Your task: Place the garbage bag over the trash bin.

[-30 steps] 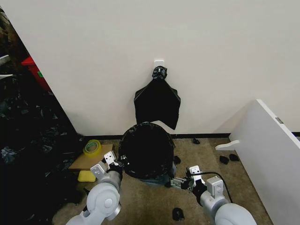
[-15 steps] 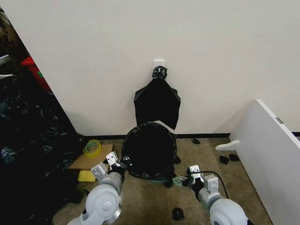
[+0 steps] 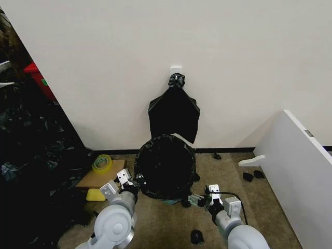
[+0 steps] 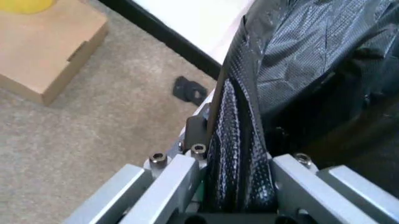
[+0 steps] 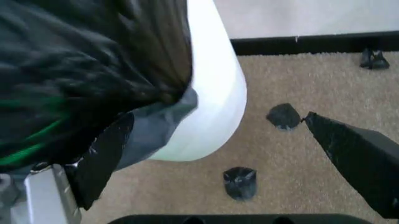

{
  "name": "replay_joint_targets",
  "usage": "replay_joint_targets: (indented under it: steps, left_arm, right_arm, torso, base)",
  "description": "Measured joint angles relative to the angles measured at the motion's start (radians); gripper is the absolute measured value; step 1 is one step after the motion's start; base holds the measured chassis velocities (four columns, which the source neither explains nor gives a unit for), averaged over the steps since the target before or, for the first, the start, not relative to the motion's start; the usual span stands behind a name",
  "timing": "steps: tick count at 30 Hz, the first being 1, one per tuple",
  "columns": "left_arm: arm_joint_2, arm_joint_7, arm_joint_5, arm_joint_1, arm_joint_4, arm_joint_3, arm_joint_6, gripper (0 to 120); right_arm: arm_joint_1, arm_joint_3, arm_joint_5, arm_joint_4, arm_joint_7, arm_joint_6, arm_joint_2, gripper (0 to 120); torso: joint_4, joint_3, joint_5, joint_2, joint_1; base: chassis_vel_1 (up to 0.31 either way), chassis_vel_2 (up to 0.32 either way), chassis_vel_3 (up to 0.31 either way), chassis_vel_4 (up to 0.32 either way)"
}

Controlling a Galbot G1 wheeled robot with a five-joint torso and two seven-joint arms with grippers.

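Against the wall's base stands the bin (image 5: 212,93), draped in the bag (image 3: 165,166), with bare carpet (image 3: 166,223) in front. At its left side, near a cardboard box (image 3: 98,179), the left end effector (image 3: 136,182) pinches a fold of the bag. At the right side, the right end effector (image 3: 193,200) sits spread at the bag's lower hem; white bin wall shows below that hem. A white panel (image 3: 295,171) narrows the room on the right. Black plastic hides the bin's rim.

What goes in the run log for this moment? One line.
left gripper: shut on garbage bag | right gripper: open beside trash bin | bag draped over bin
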Motion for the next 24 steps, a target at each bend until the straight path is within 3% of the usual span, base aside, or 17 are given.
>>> replay_joint_targets:
  steps: [18, 24]
  left_arm:
    - [-0.016, -0.034, -0.023, -0.069, 0.099, 0.003, -0.005, 0]
    - [-0.057, -0.038, -0.035, -0.136, 0.186, 0.034, 0.0, 0]
  right_arm:
    - [-0.082, 0.002, -0.084, 0.0, -0.044, -0.009, -0.015, 100]
    - [-0.135, 0.046, -0.085, 0.024, -0.066, 0.054, 0.005, 100]
  torso:
    - [0.0002, 0.0, 0.0002, 0.0, 0.0]
    - [0.0001, 0.0, 0.0003, 0.0, 0.0]
  base:
    - [0.0, 0.0, 0.0, 0.0]
    - [0.0, 0.0, 0.0, 0.0]
